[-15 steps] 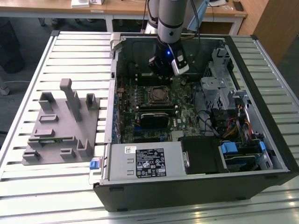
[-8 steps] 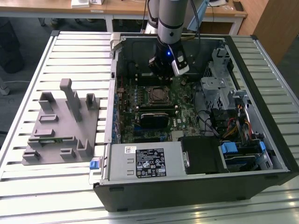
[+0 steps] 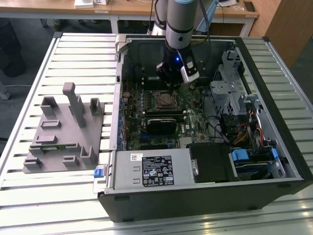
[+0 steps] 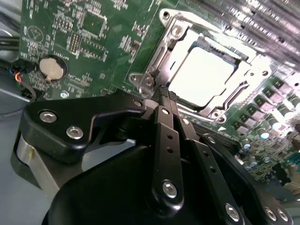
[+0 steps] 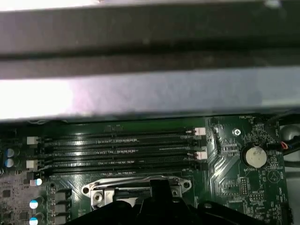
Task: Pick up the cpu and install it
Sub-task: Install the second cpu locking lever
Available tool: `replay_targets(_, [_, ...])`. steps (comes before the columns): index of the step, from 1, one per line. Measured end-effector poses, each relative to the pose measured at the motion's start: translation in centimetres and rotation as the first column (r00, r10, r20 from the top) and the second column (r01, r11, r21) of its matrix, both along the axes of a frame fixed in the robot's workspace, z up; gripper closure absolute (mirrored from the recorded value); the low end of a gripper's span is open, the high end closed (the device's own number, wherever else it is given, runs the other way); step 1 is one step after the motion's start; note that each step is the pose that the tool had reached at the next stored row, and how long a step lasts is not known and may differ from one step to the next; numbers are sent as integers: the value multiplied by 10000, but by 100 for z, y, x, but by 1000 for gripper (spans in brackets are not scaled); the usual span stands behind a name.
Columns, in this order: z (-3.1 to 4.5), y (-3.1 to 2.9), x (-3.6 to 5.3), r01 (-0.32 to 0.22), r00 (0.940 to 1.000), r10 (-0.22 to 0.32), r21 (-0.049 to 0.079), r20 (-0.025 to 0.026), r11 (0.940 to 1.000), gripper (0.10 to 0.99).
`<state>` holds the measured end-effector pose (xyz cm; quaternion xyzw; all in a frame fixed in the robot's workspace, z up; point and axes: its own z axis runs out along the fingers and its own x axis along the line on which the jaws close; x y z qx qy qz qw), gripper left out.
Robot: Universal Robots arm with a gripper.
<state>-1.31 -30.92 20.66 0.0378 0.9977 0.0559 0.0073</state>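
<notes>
Black PC case (image 3: 274, 161) lies open on the slatted metal table (image 3: 29, 205). Inside it: green motherboard (image 3: 161, 115), silver power supply box (image 3: 149, 169) along the near wall, drive cage (image 3: 230, 98) toward the exterior view's right. Grey plastic fixture (image 3: 63, 132) sits outside the case, on the exterior view's left. Arm reaches into the case; gripper (image 3: 168, 78) hangs just above the socket (image 3: 164, 99). In the second wrist view, gripper fingers (image 4: 165, 101) are pressed together, nothing between them. Cpu (image 4: 202, 75) is seated flat in the socket frame, pale silver top up, close beside the fingertips. Memory slots (image 5: 117, 150) run next to the socket. Coin cell (image 4: 50, 68) sits on the board further off.
</notes>
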Motion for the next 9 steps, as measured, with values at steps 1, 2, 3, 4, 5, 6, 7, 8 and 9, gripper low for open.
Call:
replay_targets(1, [0,-15,1,0,10000,0,-1,0,10000,980])
replay_targets(2, [0,-33,2,0,10000,0,-1,0,10000,980])
replay_targets(3, [-1,-52,3,0,10000,0,0,0,10000,980])
replay_targets(4, [-1,-70,4,-1,10000,1,1,1,10000,980])
replay_targets(5, [-2,-83,4,-1,10000,1,2,1,10000,980])
replay_targets(6, [-1,-96,4,-1,10000,1,7,1,10000,980])
replay_targets(7, [-1,-104,4,-1,10000,1,9,1,10000,980])
replay_targets(8, [0,-105,4,0,10000,0,10,-1,10000,980])
replay_targets(9, [6,-105,4,2,10000,-2,9,-2,10000,980])
